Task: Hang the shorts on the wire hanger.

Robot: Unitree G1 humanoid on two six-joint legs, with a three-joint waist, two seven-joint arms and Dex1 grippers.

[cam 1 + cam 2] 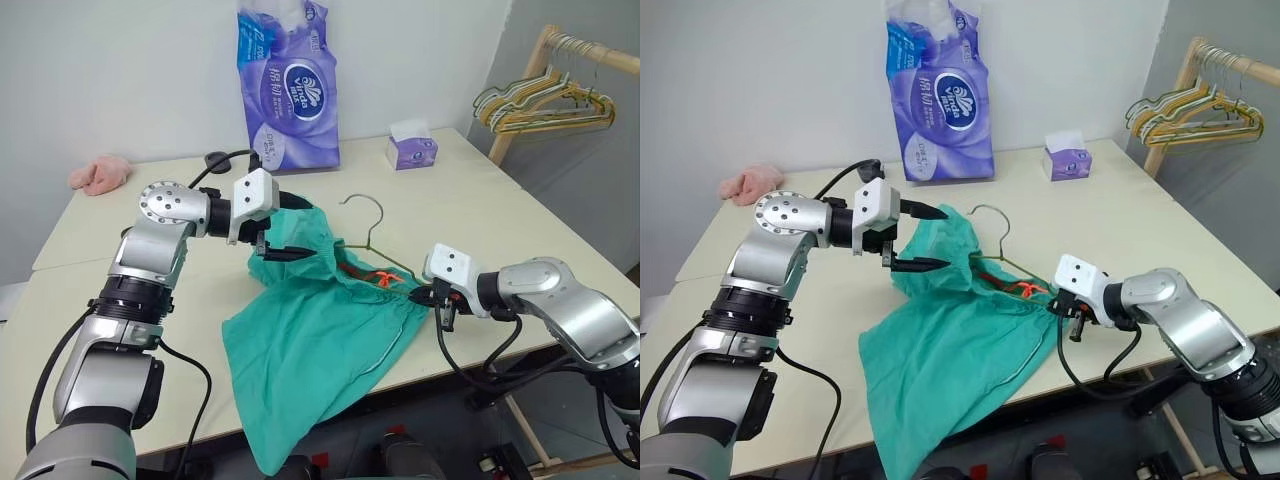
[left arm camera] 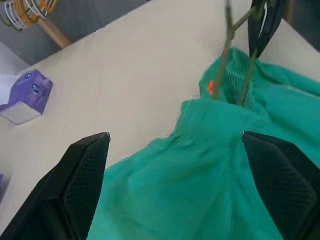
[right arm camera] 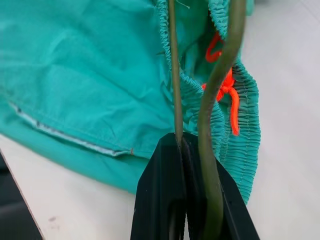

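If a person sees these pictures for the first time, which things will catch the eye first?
First the green shorts, spread at the front edge of the table with one leg over the edge. The right tool is shut on the wire hanger threaded into their waistband, and the left tool is open over the cloth.

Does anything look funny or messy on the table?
Yes. The shorts lie bunched with one leg drooping over the table edge, and the wire hanger is only partly inside the waistband. The right gripper pinches the wire; the left gripper is open above the cloth.
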